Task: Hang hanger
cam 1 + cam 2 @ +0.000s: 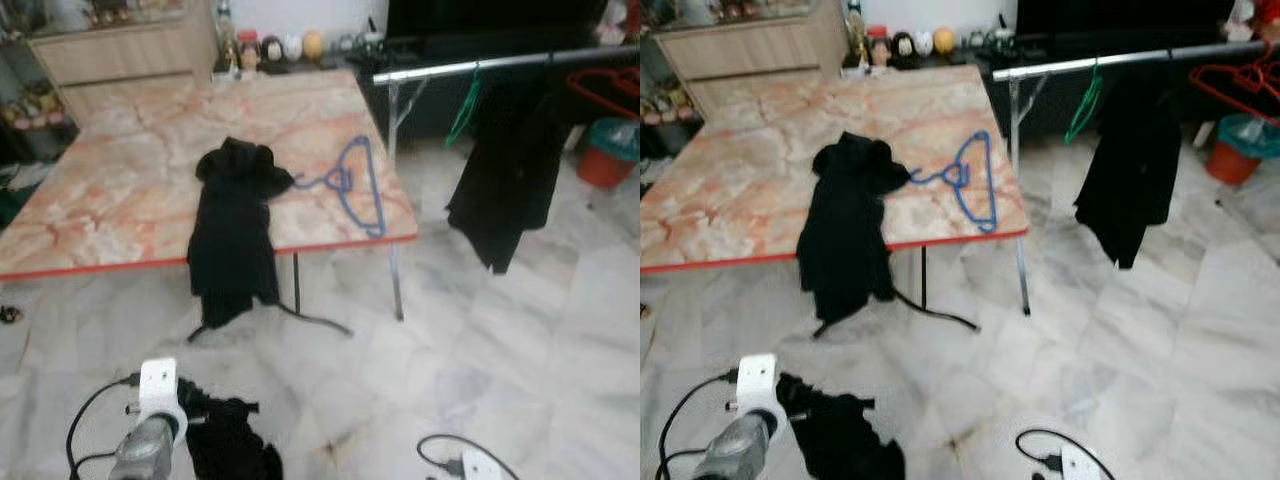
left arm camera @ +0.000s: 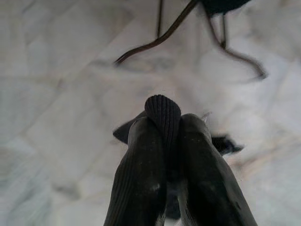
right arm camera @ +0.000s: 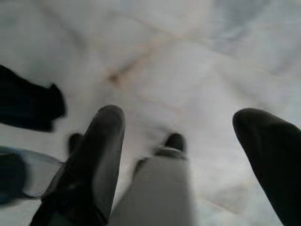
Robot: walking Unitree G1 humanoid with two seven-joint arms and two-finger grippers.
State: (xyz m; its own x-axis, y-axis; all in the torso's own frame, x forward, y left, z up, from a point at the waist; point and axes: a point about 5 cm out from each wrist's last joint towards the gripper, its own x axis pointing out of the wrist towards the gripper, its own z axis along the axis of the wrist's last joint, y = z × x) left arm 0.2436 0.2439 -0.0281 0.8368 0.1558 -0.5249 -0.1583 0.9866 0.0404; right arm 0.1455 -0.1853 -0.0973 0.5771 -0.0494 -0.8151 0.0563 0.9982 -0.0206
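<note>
A blue hanger (image 1: 355, 185) lies flat on the marble table (image 1: 120, 170), near its right edge. Beside it, a black garment (image 1: 232, 230) is draped over the table's front edge. To the right stands a clothes rack with a silver rail (image 1: 480, 65); a green hanger (image 1: 464, 105) and a dark garment (image 1: 510, 175) hang from it. My left gripper (image 2: 162, 122) hangs low over the floor, well short of the table, fingers shut together on another black garment. My right gripper (image 3: 178, 127) also hangs low over the floor tiles, open and empty.
A red hanger (image 1: 600, 85) hangs at the rack's far right, above a red bucket (image 1: 605, 165). Metal table legs (image 1: 397, 280) stand between table and rack. Jars and ornaments (image 1: 270, 48) stand behind the table. White marble floor (image 1: 480, 360) lies in front.
</note>
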